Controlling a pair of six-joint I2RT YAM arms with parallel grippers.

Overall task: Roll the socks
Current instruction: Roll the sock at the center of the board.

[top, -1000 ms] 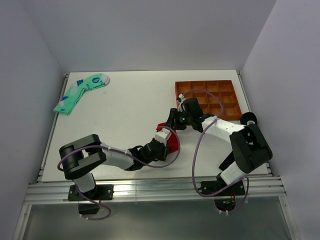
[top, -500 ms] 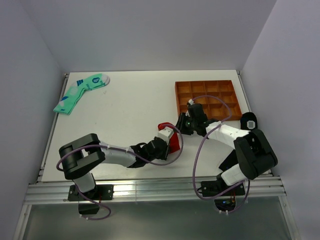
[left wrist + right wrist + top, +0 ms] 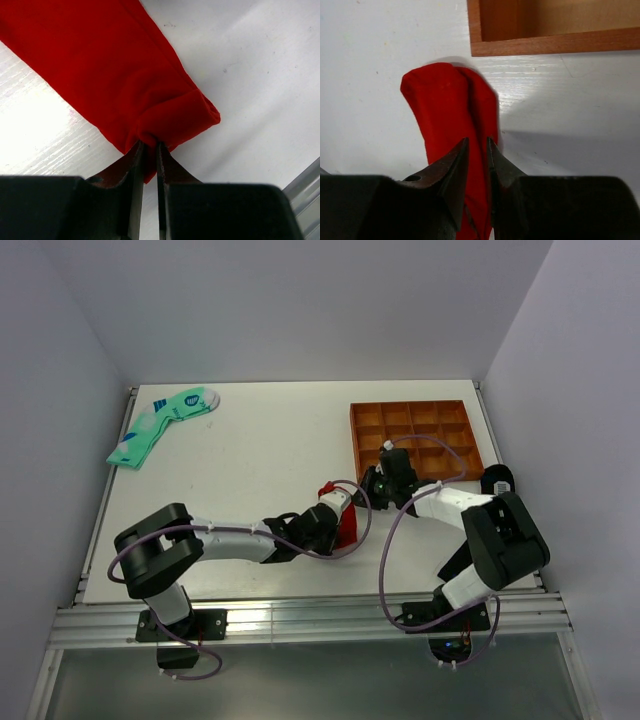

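The red socks [image 3: 345,529] lie on the white table just in front of the brown tray's near left corner, mostly hidden under both wrists in the top view. My left gripper [image 3: 338,515] is shut on a bunched fold at one end of the socks [image 3: 125,75], with the jaws [image 3: 148,145] pinching the fabric. My right gripper [image 3: 372,490] is over the other end of the socks [image 3: 450,100]. Its jaws [image 3: 477,145] stand nearly together with red fabric between them. No white mark shows.
The brown compartment tray [image 3: 353,430] stands at the back right, its near wall [image 3: 545,45] close beyond the socks. A mint-green sock [image 3: 160,425] lies at the far left. A small black thing with a white mark [image 3: 497,480] sits by the tray's right corner.
My right gripper has drawn back to the right, toward the tray's corner. My left gripper has hardly moved, with the sock's end in it. Less red shows from above.
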